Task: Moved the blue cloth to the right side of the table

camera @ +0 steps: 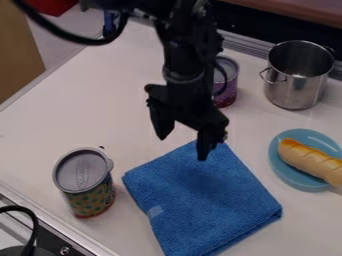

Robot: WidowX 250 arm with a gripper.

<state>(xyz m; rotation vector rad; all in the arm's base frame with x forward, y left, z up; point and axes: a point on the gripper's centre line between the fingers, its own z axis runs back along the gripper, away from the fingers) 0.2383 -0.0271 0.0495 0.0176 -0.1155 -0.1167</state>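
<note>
The blue cloth (207,202) lies folded flat on the white table, at the lower middle of the view, with a small pale tag near its left edge. Over the cloth's far edge hangs the black gripper (182,146), its two fingers spread apart with nothing between them. The finger on the view's right overlaps the cloth's top corner in the view, and the other one stands out over bare table. Whether the fingertip on the view's right touches the cloth I cannot tell.
A patterned can (93,197) stands left of the cloth. To the right is a blue plate (275,150) holding a bread loaf (310,161). Farther back stand a metal pot (294,87) and a purple can (229,90), the latter partly behind the arm.
</note>
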